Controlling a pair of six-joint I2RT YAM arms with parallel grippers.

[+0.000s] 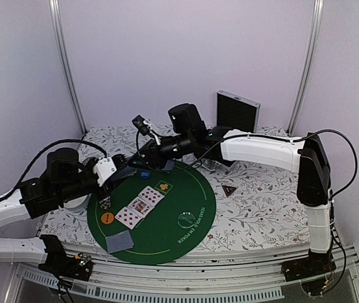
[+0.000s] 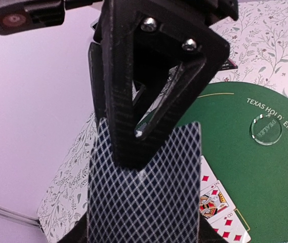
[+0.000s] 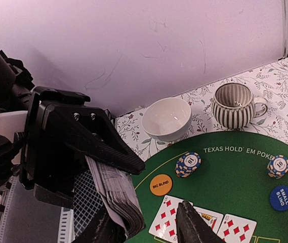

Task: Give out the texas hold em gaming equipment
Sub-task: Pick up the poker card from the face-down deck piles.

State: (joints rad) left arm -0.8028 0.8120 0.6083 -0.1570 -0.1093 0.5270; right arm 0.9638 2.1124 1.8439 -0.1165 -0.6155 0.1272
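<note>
My left gripper (image 1: pixel 121 165) (image 2: pixel 144 237) is shut on a thick deck of grey-blue-backed cards (image 2: pixel 149 202) (image 3: pixel 116 195), held above the left edge of the green mat (image 1: pixel 192 189). My right gripper (image 1: pixel 142 158) (image 3: pixel 144 215) is open and straddles the deck's free end, one finger (image 2: pixel 128 101) lying on the top card. Three face-up cards (image 1: pixel 140 205) (image 3: pixel 204 223) and a face-down pile (image 1: pixel 119 241) lie on the mat. With them lie an orange disc (image 1: pixel 107 218) (image 3: pixel 161 185), a blue disc (image 3: pixel 281 198), a clear dealer disc (image 1: pixel 185 219) (image 2: pixel 266 129) and two chip stacks (image 3: pixel 188 164) (image 3: pixel 278 166).
A white bowl (image 3: pixel 167 119) and a striped cup (image 3: pixel 234 105) stand just off the mat's left edge. A small dark triangle (image 1: pixel 229 190) lies on the floral cloth to the right of the mat. A black box (image 1: pixel 237 112) stands at the back.
</note>
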